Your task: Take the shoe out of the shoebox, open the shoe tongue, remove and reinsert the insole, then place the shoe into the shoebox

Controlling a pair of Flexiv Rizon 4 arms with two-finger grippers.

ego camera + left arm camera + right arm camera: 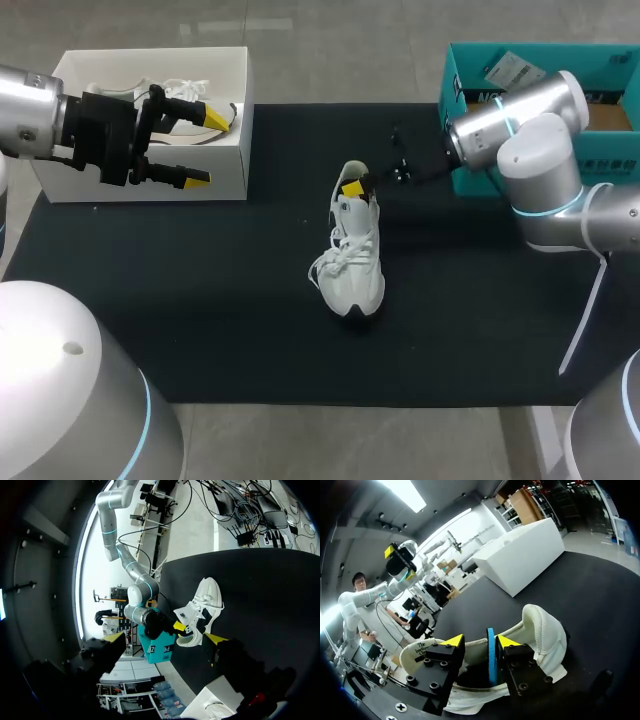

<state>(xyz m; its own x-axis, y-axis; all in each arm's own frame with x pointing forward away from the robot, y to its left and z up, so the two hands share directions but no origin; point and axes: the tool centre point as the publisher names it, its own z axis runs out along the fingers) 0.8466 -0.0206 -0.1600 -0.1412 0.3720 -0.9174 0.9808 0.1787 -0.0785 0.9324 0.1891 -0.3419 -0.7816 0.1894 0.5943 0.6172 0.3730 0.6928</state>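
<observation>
In white shoebox (pixel 222 186): another white shoe (pixel 182 90), half hidden by left gripper (pixel 208 149), fingers spread, empty. Right of shoebox: white sneaker (pixel 355 265), right gripper (pixel 480 641) in its collar, fingers apart, blue insole (pixel 491 656) edge against one.

The left arm (pixel 25 110) and right arm (pixel 520 118) are rounded silver tubes with thin light-blue rings (pixel 545 211) at the joints. The left gripper (pixel 205 148) and right gripper (pixel 480 641) are black, each with two fingers ending in yellow wedge tips. Just behind the right gripper's tips, the black finger blocks carry round screws (pixel 429 685).
</observation>
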